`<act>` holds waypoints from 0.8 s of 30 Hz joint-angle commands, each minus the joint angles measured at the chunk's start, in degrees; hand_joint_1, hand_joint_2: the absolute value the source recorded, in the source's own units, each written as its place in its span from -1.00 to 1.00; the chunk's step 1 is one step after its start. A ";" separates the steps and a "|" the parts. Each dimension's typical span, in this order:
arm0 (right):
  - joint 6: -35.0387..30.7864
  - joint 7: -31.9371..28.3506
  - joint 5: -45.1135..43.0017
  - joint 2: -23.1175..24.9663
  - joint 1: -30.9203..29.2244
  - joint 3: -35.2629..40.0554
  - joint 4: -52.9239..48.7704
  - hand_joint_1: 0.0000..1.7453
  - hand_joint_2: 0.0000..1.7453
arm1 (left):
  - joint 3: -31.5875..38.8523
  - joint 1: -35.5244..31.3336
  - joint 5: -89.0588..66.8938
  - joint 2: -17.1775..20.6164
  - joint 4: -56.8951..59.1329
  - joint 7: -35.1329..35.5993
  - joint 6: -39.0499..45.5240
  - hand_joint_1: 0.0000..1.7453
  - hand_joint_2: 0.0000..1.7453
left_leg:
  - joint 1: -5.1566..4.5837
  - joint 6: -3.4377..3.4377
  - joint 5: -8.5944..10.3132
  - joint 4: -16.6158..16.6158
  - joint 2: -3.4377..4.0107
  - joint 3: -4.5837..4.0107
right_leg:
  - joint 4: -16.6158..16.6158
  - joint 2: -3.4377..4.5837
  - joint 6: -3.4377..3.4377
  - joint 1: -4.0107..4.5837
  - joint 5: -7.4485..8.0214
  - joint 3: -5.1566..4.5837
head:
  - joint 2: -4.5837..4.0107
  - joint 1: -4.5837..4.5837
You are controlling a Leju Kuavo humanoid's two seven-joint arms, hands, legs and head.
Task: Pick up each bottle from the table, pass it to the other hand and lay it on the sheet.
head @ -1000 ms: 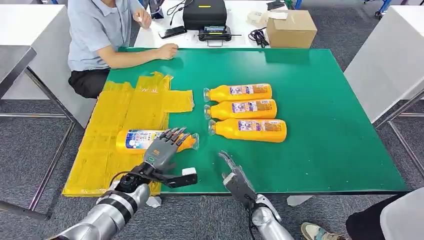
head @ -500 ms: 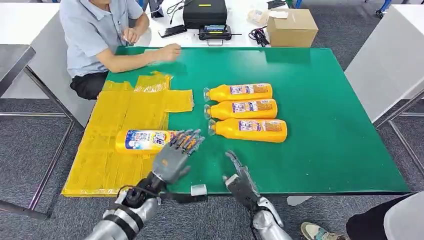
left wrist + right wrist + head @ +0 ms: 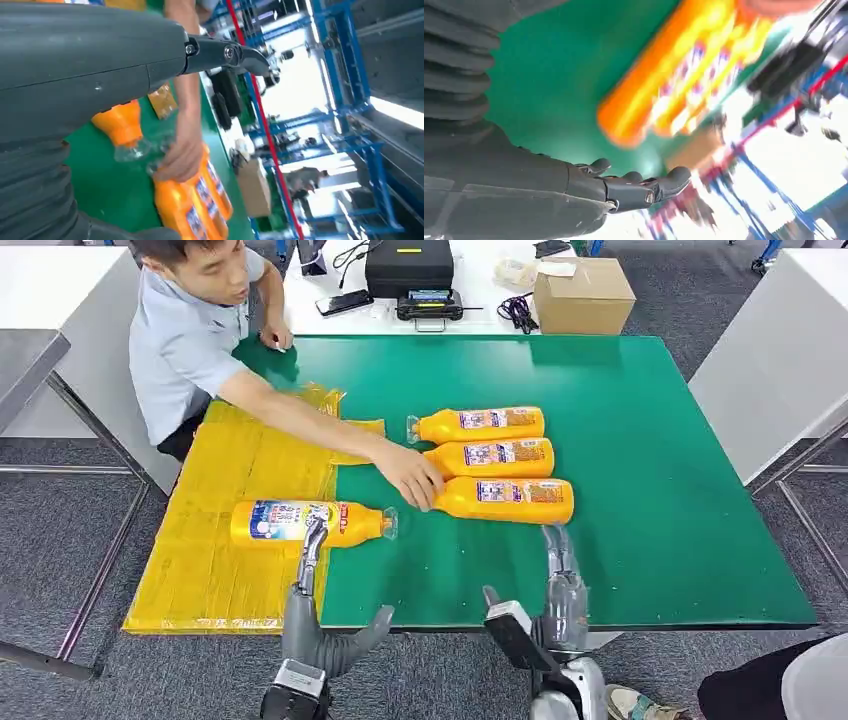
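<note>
An orange bottle with a blue-white label lies on the yellow sheet, its clear cap pointing right. Three more orange bottles lie side by side on the green table. A person's hand rests at the necks of the nearer two. My left hand stands edge-on at the table's front edge, open and apart from the laid bottle. My right hand is open below the nearest bottle, holding nothing. The right wrist view shows blurred bottles beyond my fingers.
The person leans in from the far left, an arm stretched across the sheet. A cardboard box, a black case and cables sit on the white table behind. White tables flank both sides.
My left hand has let go of the bottle on the sheet and drawn back to the table's front edge. My right hand moved right and turned upright. The person reached over to the three bottles.
</note>
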 commanded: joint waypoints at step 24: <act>7.18 17.13 21.06 -10.09 -11.86 -4.32 20.14 -1.00 1.00 | -3.14 -2.51 -0.92 0.18 2.10 1.49 -0.15 -1.00 1.00 | 0.01 -0.07 -0.06 -0.03 0.08 0.24 | -0.07 0.04 -0.10 0.05 -0.03 0.27 | 0.00 -0.04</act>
